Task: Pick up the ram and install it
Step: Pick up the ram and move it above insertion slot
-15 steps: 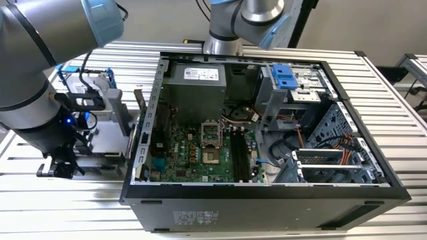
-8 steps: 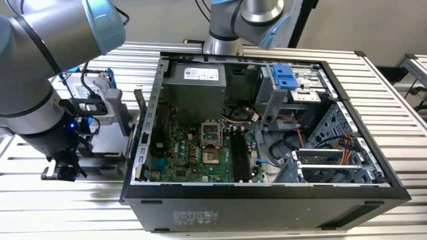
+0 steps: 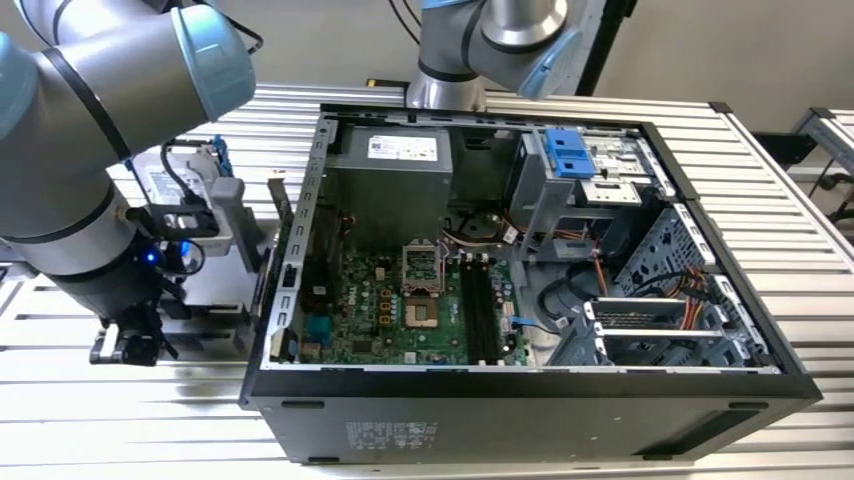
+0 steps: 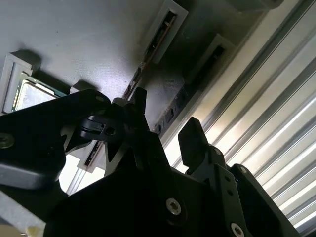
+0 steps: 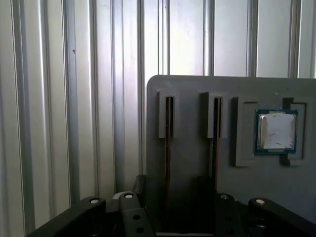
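Note:
Two ram sticks stand on edge in the slots of a grey holder tray (image 5: 192, 98). In the first wrist view the ram (image 5: 169, 148) nearer the ribbed table runs down between my fingers, and the other stick (image 5: 216, 143) stands beside it. My gripper (image 5: 175, 197) is open, with one black finger on each side of that ram. In the second wrist view the gripper (image 4: 165, 118) straddles the same ram (image 4: 173, 111), with one finger (image 4: 192, 138) on the table side. Whether the pads touch it I cannot tell. In the exterior view my arm (image 3: 80, 200) hangs low at the left of the open computer case (image 3: 534, 390).
A small square silver processor (image 5: 276, 131) lies in a recess of the tray beside the sticks. The motherboard's long dark memory slots (image 3: 474, 310) lie inside the case, with a drive cage and blue bracket (image 3: 574, 150) behind them. The table is ribbed metal (image 5: 59, 98).

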{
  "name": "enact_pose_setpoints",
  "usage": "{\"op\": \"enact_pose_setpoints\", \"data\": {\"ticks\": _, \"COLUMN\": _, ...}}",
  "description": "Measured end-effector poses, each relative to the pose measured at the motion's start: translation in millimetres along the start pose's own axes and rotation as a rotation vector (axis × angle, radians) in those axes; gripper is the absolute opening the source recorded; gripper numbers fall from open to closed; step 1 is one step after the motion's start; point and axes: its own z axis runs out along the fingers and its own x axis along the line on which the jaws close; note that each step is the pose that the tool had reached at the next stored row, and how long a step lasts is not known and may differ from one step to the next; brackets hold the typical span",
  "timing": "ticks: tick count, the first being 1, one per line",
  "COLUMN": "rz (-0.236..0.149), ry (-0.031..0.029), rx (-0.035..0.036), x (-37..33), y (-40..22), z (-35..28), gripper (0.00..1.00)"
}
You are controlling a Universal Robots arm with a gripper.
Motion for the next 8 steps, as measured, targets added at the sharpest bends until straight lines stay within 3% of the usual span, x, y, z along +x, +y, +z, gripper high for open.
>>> {"op": "enact_pose_setpoints", "data": {"ticks": 4, "rz": -0.014, "ry": 0.0, "rx": -0.0007, "x": 0.0, "y": 0.0, "z": 0.6, "gripper": 1.0}}
{"op": "enact_pose_setpoints", "data": {"ticks": 8, "rz": -0.014, "ry": 0.005, "rx": -0.001, "x": 0.1, "y": 0.0, "z": 1.8, "gripper": 1.0}}
